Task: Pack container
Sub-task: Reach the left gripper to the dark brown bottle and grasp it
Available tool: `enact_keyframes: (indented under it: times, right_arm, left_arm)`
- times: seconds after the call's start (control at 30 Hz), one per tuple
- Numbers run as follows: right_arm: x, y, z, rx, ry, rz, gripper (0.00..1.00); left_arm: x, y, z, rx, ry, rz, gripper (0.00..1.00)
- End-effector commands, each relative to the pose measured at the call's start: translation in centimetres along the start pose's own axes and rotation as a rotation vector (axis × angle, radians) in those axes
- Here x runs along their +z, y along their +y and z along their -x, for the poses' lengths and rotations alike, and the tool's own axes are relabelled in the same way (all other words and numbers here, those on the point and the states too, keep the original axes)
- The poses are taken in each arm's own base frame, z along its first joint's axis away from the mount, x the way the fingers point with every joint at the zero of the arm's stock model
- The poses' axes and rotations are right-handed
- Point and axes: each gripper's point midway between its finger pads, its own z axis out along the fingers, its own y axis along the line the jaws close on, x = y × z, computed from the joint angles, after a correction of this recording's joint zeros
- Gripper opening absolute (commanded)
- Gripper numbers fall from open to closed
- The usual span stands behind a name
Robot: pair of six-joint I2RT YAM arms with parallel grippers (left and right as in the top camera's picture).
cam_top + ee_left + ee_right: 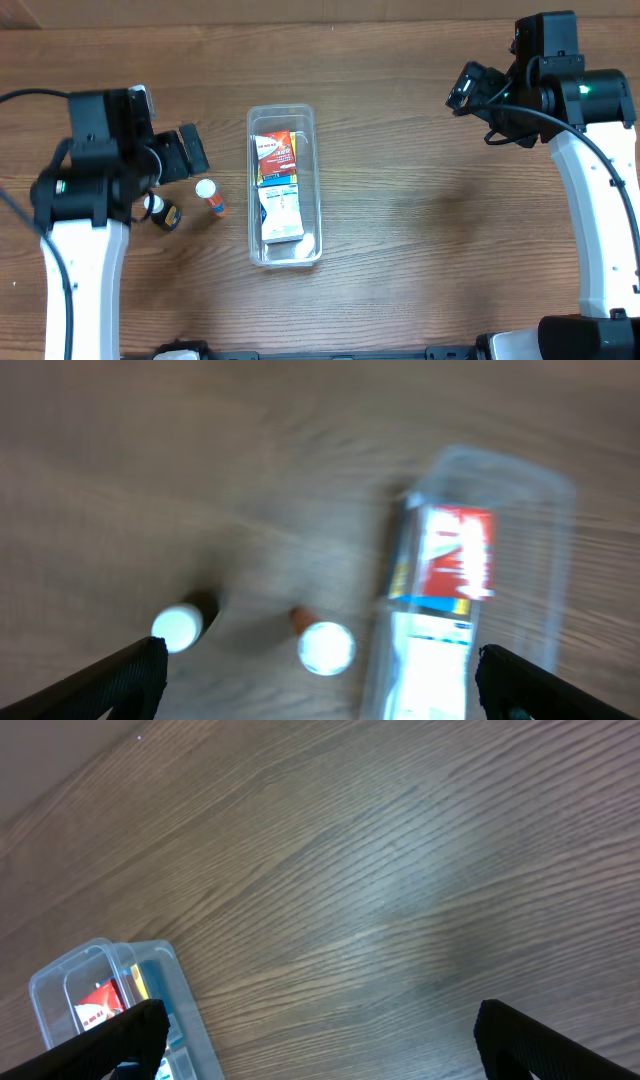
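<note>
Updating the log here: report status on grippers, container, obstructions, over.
Left gripper, right gripper open, empty. Container holds red box and white packet. White-capped stick, small dark bottle loose beside it. Nothing blocking.

— Where is there room?
— Right of the container (284, 186) the surface (430, 220) lies bare.
— And left?
— A glue stick (210, 197) and a small dark bottle (161, 213) sit near it; a box and a packet take most of its inside.
</note>
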Motion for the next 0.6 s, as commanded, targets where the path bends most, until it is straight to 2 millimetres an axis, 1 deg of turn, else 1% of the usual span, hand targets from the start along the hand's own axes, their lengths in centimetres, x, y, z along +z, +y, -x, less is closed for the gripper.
enact_keyframes:
  times: [0.0, 0.07, 0.1, 0.13, 0.23, 0.3, 0.33, 0.37, 0.43, 0.47, 0.5, 0.53, 0.57]
  right_arm:
    - [-0.2, 0.1, 0.2, -0.004, -0.009, 0.009, 1.00]
    - [-0.2, 0.1, 0.2, -0.004, -0.009, 0.009, 1.00]
    - [-0.2, 0.1, 0.2, -0.004, -0.009, 0.009, 1.00]
    - [-0.2, 0.1, 0.2, -0.004, -0.009, 0.009, 1.00]
    - [-0.2, 0.1, 0.2, -0.004, -0.009, 0.009, 1.00]
    - [-0.2, 0.1, 0.2, -0.004, -0.009, 0.009, 1.00]
    - [-0.2, 0.1, 0.2, -0.004, -0.009, 0.009, 1.00]
    - [-0.2, 0.1, 0.2, -0.004, -0.009, 0.009, 1.00]
    - [-0.2, 0.1, 0.2, -0.004, -0.009, 0.009, 1.00]
    - [-0.2, 0.1, 0.2, -0.004, -0.009, 0.009, 1.00]
    - [-0.2, 0.1, 0.2, -0.004, -0.009, 0.009, 1.00]
    - [-0.2, 0.1, 0.2, -0.004, -0.009, 0.009, 1.00]
    - [-0.2, 0.1, 0.2, -0.004, -0.009, 0.009, 1.00]
  left_arm:
    - [2.3, 4.3, 0.2, -0.215, 0.083, 0.118, 1.00]
    - [3.4, 6.5, -1.8, -0.290, 0.200, 0.165, 1.00]
    - [3.9, 7.4, -2.9, -0.308, 0.258, 0.199, 1.00]
    - [4.3, 8.1, -3.4, -0.307, 0.292, 0.224, 1.00]
    - [6.3, 10.1, -5.0, -0.165, 0.408, 0.301, 1.00]
    - [8.4, 9.9, -5.5, -0.054, 0.476, 0.252, 0.98]
    - [9.2, 9.7, -5.9, -0.028, 0.509, 0.224, 0.95]
    - [10.0, 9.8, -6.6, -0.001, 0.551, 0.216, 0.89]
    - [11.4, 10.1, -7.8, -0.006, 0.621, 0.216, 0.86]
    - [12.5, 10.4, -8.6, -0.006, 0.669, 0.218, 0.80]
    - [13.0, 10.5, -9.0, -0.007, 0.688, 0.219, 0.77]
    - [13.3, 10.5, -9.3, -0.008, 0.703, 0.220, 0.72]
    - [13.5, 10.6, -9.4, -0.009, 0.711, 0.219, 0.69]
